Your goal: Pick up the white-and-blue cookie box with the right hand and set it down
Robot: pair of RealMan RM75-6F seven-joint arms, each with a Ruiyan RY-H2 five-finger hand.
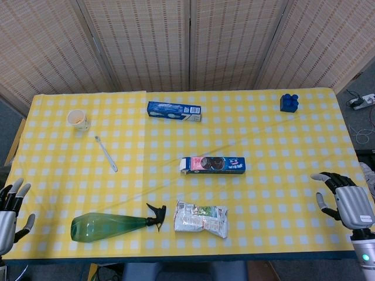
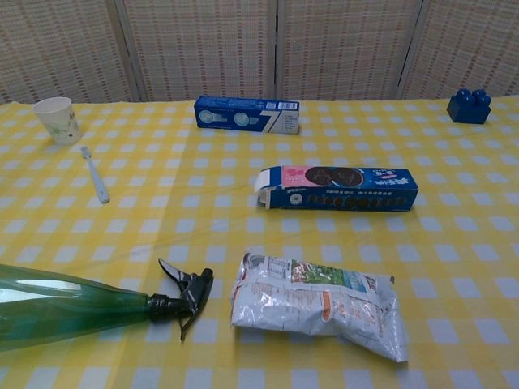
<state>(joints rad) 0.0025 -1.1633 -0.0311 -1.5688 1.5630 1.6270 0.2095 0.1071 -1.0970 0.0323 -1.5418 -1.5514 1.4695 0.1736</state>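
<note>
Your right hand [image 1: 350, 202] sits at the table's right edge, near the front corner, fingers spread apart, holding nothing. Your left hand [image 1: 10, 205] is at the left edge near the front corner, fingers also apart and empty. Neither hand shows in the chest view.

The white-and-blue toothpaste box [image 1: 173, 110] lies flat toward the back edge of the yellow checked table [image 1: 281, 146], about mid-width, long side running parallel to that edge, untouched and well apart from your right hand. In the chest view it's the box [image 2: 247, 114] furthest back.

A blue and pink cookie box [image 1: 212, 164] lies near the table's middle, one end flap open. A crumpled snack bag [image 1: 201, 218] lies near the front edge, with a green spray bottle [image 1: 117, 225] to its left, nozzle pointing at the bag. A paper cup [image 1: 78, 120] stands near the back left corner, a white toothbrush [image 1: 106, 153] just in front of it. A blue toy brick [image 1: 289, 102] sits near the back right corner.
</note>
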